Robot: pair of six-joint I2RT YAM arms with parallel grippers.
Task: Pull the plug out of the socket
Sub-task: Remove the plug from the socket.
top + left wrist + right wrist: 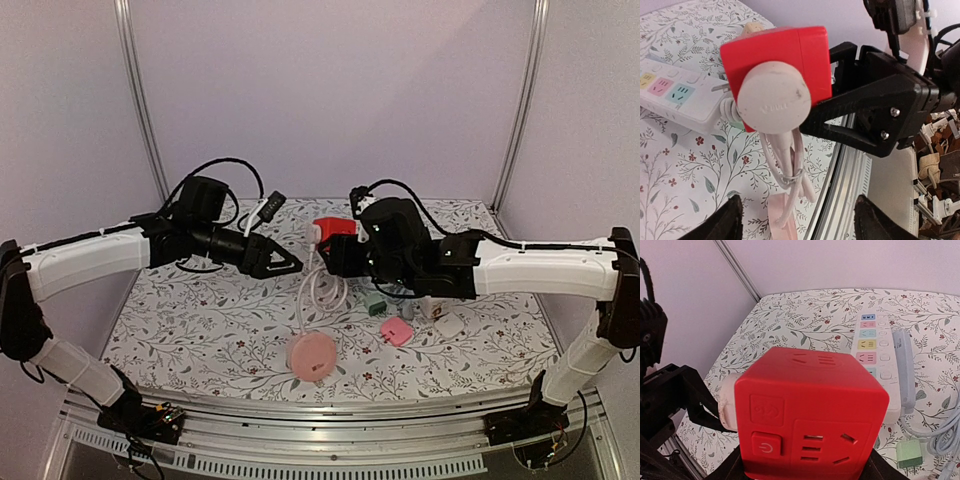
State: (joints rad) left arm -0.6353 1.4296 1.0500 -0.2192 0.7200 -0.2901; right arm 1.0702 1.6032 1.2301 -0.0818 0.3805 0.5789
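My right gripper (340,252) holds the red cube socket (335,228) above the table, its fingers (727,471) clamped on the cube's (810,410) two sides. The round white plug (772,95) sits flush against the cube's (790,50) side face, and it shows as a white stub (726,401) at the cube's left in the right wrist view. A white cable (787,165) hangs down from the plug. My left gripper (800,222) is open, with its fingertips (727,222) spread wide a little short of the plug and touching nothing. From above, the left gripper (285,262) points at the plug (315,236).
A white power strip (875,355) with coloured sockets lies on the floral table (200,320) behind the cube. The cable runs to a pink round disc (312,355). Green (375,302), pink (397,331) and white (450,325) adapters lie under the right arm. The metal table edge (850,175) runs close by.
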